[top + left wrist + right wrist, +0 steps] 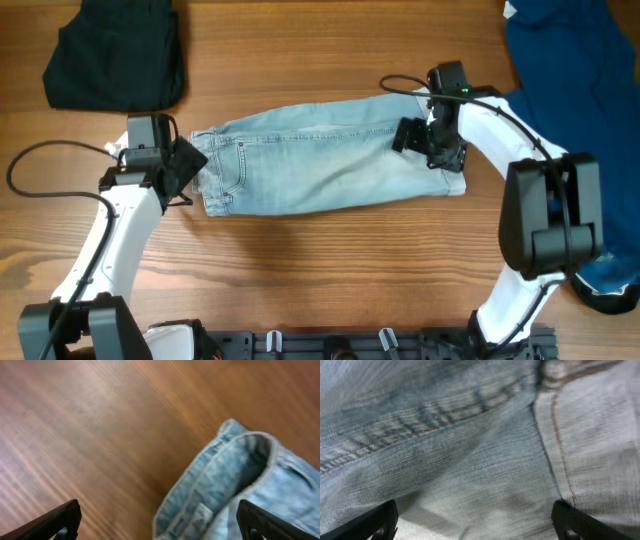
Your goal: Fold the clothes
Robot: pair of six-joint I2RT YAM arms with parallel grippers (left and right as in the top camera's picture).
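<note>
The light-blue denim shorts [320,165] lie folded in a long strip across the middle of the wooden table. My left gripper [190,170] is open at the strip's left end. In the left wrist view its fingers [160,527] spread wide, with the waistband edge of the shorts [235,485] between them on the right side. My right gripper [420,140] is open over the strip's right end. In the right wrist view its fingers [475,525] are spread low over the denim [470,460], with a stitched seam above them.
A black folded garment [115,55] lies at the back left. A dark navy-blue garment [575,50] lies at the back right and runs down the right edge. Bare wood table [330,270] shows in front of the shorts.
</note>
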